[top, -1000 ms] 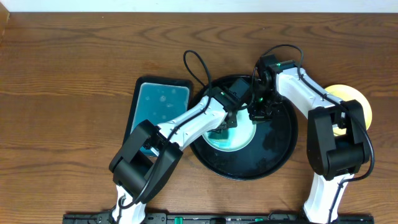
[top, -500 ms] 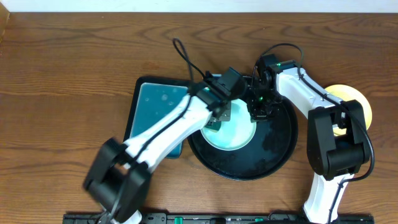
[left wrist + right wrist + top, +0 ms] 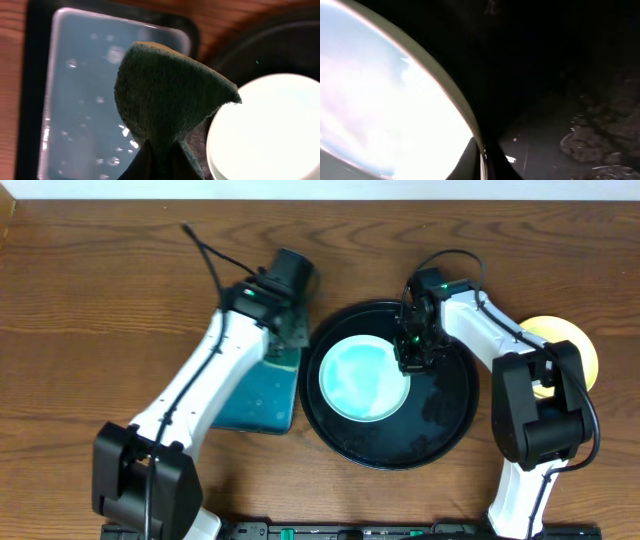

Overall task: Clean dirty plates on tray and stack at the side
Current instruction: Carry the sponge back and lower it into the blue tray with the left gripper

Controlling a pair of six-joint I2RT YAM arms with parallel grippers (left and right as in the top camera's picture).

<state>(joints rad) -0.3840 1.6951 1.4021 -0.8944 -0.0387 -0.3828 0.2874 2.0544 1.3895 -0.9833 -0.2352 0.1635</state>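
Robotics laboratory bench set up for dishwashing. My left arm (image 3: 200,390) and right arm (image 3: 490,330) rise from a black mounting rail (image 3: 330,532) at the near edge of a bare wood-grain table (image 3: 100,300). A shallow teal tray (image 3: 260,395) holds water, and a plain pale wall (image 3: 320,188) borders the far edge.

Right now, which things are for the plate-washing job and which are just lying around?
For the job: pale mint plate, black round tray, yellow plate at the side, green scouring pad, probably the teal rectangular tray.
Just there: black cable, wooden table.
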